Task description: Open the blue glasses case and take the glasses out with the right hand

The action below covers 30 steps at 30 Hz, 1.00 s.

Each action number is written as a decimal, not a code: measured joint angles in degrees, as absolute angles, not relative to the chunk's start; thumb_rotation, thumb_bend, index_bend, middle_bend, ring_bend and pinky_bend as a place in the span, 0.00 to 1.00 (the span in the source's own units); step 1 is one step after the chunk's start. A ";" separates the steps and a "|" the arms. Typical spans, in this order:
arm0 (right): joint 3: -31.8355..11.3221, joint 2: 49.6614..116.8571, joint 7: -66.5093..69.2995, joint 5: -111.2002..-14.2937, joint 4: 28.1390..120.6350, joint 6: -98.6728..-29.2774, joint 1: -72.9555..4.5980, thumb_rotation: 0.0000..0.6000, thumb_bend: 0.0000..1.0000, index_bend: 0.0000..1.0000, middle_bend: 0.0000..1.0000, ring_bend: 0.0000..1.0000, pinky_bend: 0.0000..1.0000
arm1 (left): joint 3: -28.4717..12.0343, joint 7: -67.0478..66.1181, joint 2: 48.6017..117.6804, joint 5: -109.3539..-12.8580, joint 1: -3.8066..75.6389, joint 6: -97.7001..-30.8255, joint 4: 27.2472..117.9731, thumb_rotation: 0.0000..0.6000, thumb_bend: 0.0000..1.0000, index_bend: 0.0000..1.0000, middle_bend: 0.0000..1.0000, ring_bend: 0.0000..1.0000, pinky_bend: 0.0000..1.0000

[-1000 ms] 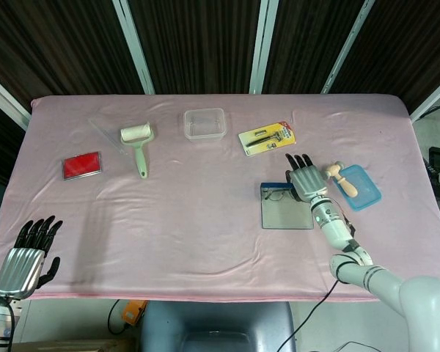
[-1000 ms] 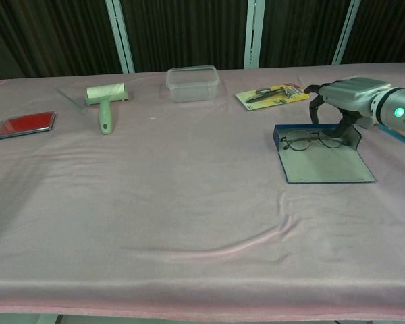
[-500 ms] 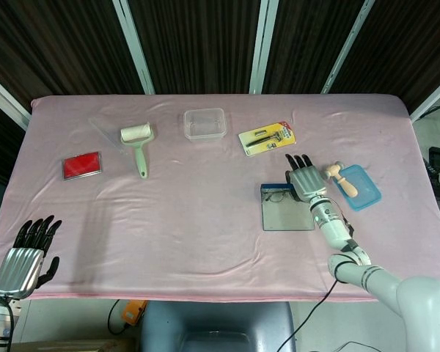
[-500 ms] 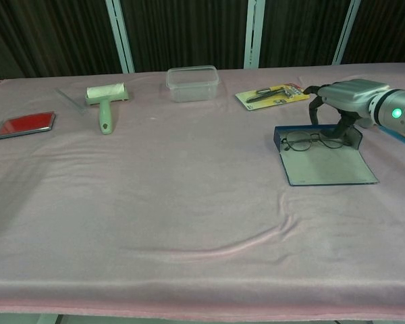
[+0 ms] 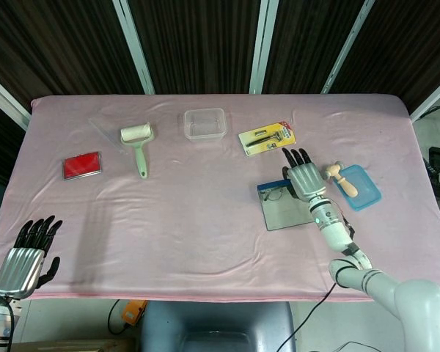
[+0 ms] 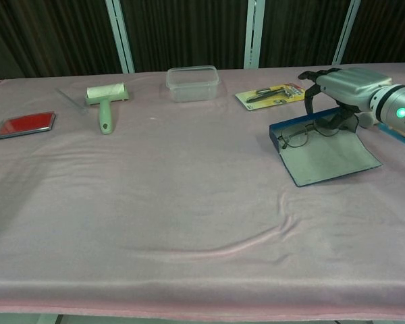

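Observation:
The blue glasses case lies open, turned askew, its right side lifted off the pink cloth. The glasses lie in it along its far edge. My right hand is palm down over the right end of the glasses. Its fingers hang down to the frame and grip the case's far rim against the thumb. My left hand rests at the near left table edge, fingers out and holding nothing; the chest view does not show it.
A light blue tray with a wooden piece sits just right of the right hand. A packaged razor, a clear box, a lint roller and a red case lie along the back.
The right hand has shifted a little farther away and left. The open case has turned counterclockwise under it, its near edge swinging right, with the glasses still inside. The left hand is still.

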<state>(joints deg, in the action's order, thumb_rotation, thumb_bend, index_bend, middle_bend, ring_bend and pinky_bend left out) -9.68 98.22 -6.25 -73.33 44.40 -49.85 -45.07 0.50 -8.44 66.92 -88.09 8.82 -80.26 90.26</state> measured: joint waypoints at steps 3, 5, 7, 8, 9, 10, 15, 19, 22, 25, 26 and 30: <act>-8.85 99.08 -4.75 -74.73 42.93 -50.30 -44.75 1.00 0.55 0.67 0.11 0.04 0.01 | 0.44 -8.47 66.93 -87.93 8.81 -80.24 90.26 1.00 0.43 0.00 0.00 0.00 0.04; -8.45 99.51 -4.20 -75.31 42.26 -50.34 -44.62 1.00 0.55 0.67 0.11 0.04 0.01 | 0.44 -8.49 66.92 -87.89 8.82 -80.20 90.26 1.00 0.43 0.00 0.00 0.00 0.04; -8.27 99.75 -3.87 -75.59 41.85 -50.24 -44.54 1.00 0.55 0.67 0.11 0.04 0.01 | 0.46 -8.50 66.87 -87.88 8.85 -80.11 90.31 1.00 0.43 0.00 0.00 0.00 0.03; -8.18 99.87 -3.81 -75.70 41.61 -50.08 -44.51 1.00 0.55 0.67 0.11 0.04 0.01 | 0.48 -8.51 66.87 -87.88 8.85 -80.08 90.30 1.00 0.43 0.00 0.00 0.00 0.03; -8.13 99.96 -3.77 -75.77 41.44 -49.93 -44.49 1.00 0.55 0.67 0.11 0.04 0.01 | 0.48 -8.52 66.88 -87.87 8.85 -80.08 90.28 1.00 0.43 0.00 0.00 0.00 0.03; -8.11 100.02 -3.69 -75.81 41.31 -49.78 -44.48 1.00 0.55 0.67 0.11 0.04 0.01 | 0.47 -8.50 66.87 -87.86 8.85 -80.08 90.29 1.00 0.44 0.00 0.00 0.00 0.03; -8.21 99.66 -3.30 -75.94 41.70 -49.11 -44.52 1.00 0.55 0.67 0.11 0.04 0.01 | 0.47 -8.47 66.87 -87.87 8.85 -80.09 90.27 1.00 0.44 0.00 0.00 0.00 0.04; -8.42 99.06 -3.20 -75.95 42.65 -48.96 -44.50 1.00 0.55 0.70 0.11 0.04 0.01 | 0.50 -8.52 66.92 -87.90 8.92 -79.97 90.21 1.00 0.43 0.00 0.00 0.00 0.04; -8.60 98.78 -3.01 -76.01 43.19 -49.24 -44.36 1.00 0.55 0.71 0.11 0.04 0.01 | 0.58 -8.53 66.86 -88.04 8.84 -80.12 90.30 1.00 0.43 0.00 0.00 0.00 0.04; -8.72 98.95 -2.49 -76.25 43.05 -50.09 -44.19 1.00 0.55 0.71 0.12 0.05 0.01 | 0.59 -8.45 66.84 -88.06 8.79 -80.21 90.30 1.00 0.44 0.00 0.00 0.00 0.04; -8.76 99.13 -2.17 -76.44 42.82 -50.65 -44.11 1.00 0.55 0.71 0.13 0.05 0.01 | 0.58 -8.44 66.84 -88.04 8.80 -80.21 90.28 1.00 0.43 0.00 0.00 0.00 0.04; -8.62 100.26 -0.26 -77.85 41.04 -53.63 -43.79 1.00 0.55 0.71 0.13 0.05 0.01 | 0.54 -8.37 66.85 -87.98 8.84 -80.13 90.21 1.00 0.44 0.00 0.00 0.00 0.04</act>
